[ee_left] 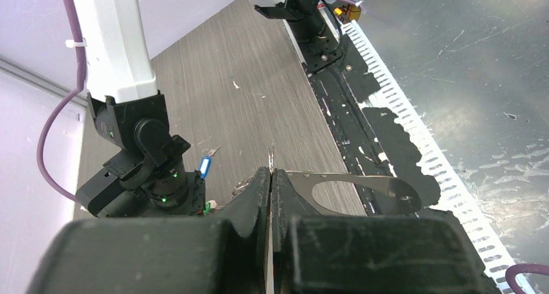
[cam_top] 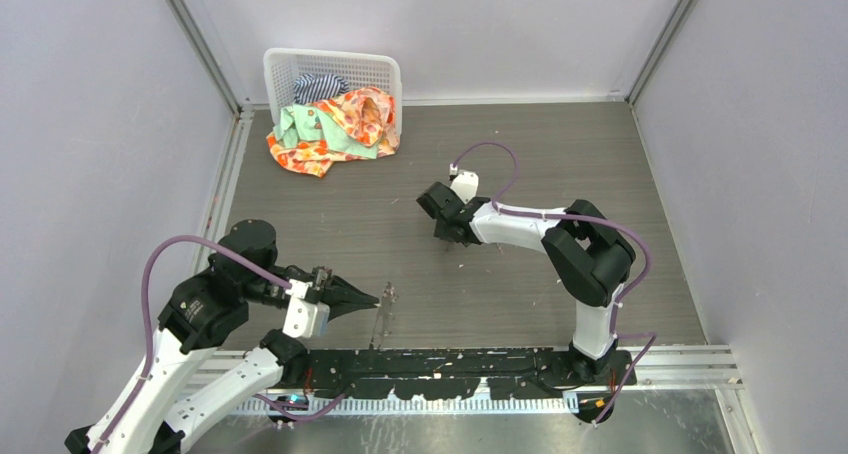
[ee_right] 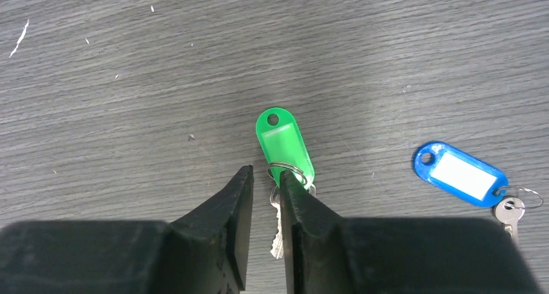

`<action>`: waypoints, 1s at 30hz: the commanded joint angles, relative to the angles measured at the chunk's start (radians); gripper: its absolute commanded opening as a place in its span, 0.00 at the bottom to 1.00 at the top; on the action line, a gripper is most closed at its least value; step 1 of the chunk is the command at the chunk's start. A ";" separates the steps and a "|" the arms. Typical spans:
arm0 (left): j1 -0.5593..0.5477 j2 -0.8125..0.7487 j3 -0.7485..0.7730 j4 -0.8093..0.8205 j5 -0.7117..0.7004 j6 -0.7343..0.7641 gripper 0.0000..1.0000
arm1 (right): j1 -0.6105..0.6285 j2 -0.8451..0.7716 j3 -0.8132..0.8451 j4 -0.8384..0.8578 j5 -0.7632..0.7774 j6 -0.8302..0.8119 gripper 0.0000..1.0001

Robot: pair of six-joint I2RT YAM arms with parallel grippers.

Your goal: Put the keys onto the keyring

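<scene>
Right jaws, slightly apart, straddle the green key [ee_right: 285,145] lengthwise; our left jaws pinch the keyring [ee_left: 404,192].

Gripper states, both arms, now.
Left gripper: closed, holding the keyring.
Right gripper: narrowly open, straddling the green key, not gripping it.

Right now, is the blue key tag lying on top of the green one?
No, the blue key tag lies on the table apart from the green key tag, with bare wood between them.
</scene>
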 commanded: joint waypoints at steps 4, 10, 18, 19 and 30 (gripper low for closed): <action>-0.002 -0.007 0.021 0.061 -0.009 -0.010 0.00 | 0.003 -0.023 -0.017 0.028 0.051 -0.014 0.16; -0.002 -0.005 0.023 0.057 -0.012 -0.007 0.00 | 0.008 -0.040 -0.012 0.040 0.014 -0.088 0.04; -0.003 0.001 0.029 0.058 -0.016 -0.002 0.00 | 0.016 -0.149 -0.032 0.061 -0.155 -0.220 0.39; -0.003 0.001 0.029 0.058 -0.017 -0.001 0.00 | 0.014 -0.168 -0.039 0.064 -0.172 -0.246 0.42; -0.002 0.006 0.040 0.057 -0.026 0.006 0.00 | -0.094 -0.285 -0.149 0.147 -0.469 -0.568 0.47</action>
